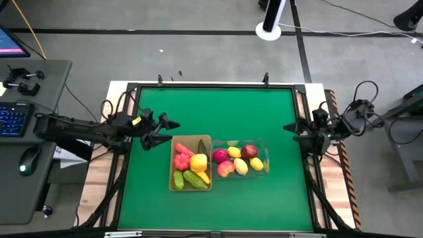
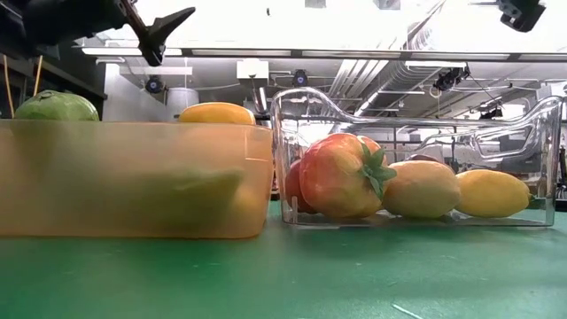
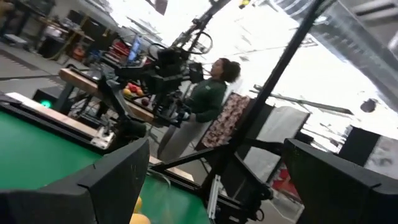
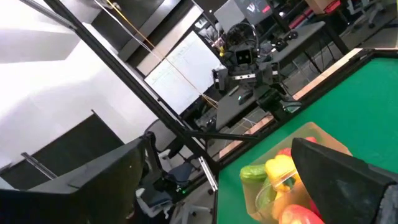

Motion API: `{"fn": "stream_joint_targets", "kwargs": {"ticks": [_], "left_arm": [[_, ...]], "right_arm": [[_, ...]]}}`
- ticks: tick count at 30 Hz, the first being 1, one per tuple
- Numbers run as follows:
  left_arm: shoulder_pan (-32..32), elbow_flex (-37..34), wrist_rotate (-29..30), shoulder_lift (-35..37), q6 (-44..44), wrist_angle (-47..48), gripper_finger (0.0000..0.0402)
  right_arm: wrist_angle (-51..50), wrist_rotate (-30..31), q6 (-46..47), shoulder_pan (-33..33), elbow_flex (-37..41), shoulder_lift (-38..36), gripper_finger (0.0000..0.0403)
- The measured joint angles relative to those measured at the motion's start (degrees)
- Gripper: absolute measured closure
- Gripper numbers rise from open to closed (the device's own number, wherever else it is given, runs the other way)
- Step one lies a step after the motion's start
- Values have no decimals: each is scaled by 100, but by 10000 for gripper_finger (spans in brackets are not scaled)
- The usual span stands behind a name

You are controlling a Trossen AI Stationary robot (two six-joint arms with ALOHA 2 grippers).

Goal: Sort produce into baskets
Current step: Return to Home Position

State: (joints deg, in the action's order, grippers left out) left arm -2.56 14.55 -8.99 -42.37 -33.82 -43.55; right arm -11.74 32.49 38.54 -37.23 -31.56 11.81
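The tan basket (image 1: 173,162) sits near the middle of the green table and holds a yellow pepper (image 1: 198,162), green cucumbers (image 1: 194,178), an orange carrot and a red piece. The clear basket (image 1: 264,157) stands right beside it with lemons (image 1: 256,164), red apples (image 1: 249,151) and other fruit; both show in the low view (image 2: 133,177) (image 2: 416,159). My left gripper (image 1: 167,131) is open and empty, raised just left of the tan basket. My right gripper (image 1: 291,130) is open and empty at the table's right edge.
Black frame bars (image 1: 211,86) run round the table's edges. A keyboard and mouse desk (image 1: 26,125) stands off the left side. A person (image 3: 208,99) stands in the room beyond the table. Bare green mat (image 1: 211,112) lies behind the baskets.
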Motion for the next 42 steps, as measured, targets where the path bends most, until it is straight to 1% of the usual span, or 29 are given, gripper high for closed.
{"fn": "stream_joint_targets", "kwargs": {"ticks": [3, 7, 10, 15, 18, 24, 26, 28, 32, 34, 36, 38, 42], "left_arm": [[188, 0, 320, 8, -3, -4, 46], [297, 0, 379, 108, -51, -6, 46], [305, 0, 408, 222, -49, -7, 46], [305, 0, 603, 371, -48, -9, 46], [303, 0, 709, 422, -48, -6, 46], [303, 0, 952, 448, -48, 2, 46], [303, 0, 1019, 448, -48, -4, 46], [303, 0, 1093, 448, -48, -2, 46], [303, 0, 1143, 448, -21, -2, 46], [303, 0, 1167, 448, -13, -4, 46], [303, 0, 1235, 448, -13, -2, 46], [303, 0, 1307, 448, -11, -4, 46], [300, 0, 1407, 448, -17, -4, 46]], "right_arm": [[67, 2, -4, 2, 69, 108, 6], [88, 4, -387, 0, 91, 290, 6], [93, 197, -1056, 0, 91, 326, 6], [141, 789, -2317, 83, 92, 174, 6], [226, 791, -2867, 229, 95, -83, 6], [297, 39, -3258, 512, 196, -832, 6], [334, -15, -3254, 573, 375, -1019, 6], [614, -18, -3258, 626, 697, -1133, 6], [1641, -61, -3261, 808, 1537, -1145, 6], [2277, -167, -3257, 953, 1905, -1148, 6], [2709, -361, -3185, 1132, 2202, -1153, 6], [2833, -542, -3079, 1352, 2373, -1151, 6], [2741, -937, -2832, 1888, 2376, -1153, 6]]}}
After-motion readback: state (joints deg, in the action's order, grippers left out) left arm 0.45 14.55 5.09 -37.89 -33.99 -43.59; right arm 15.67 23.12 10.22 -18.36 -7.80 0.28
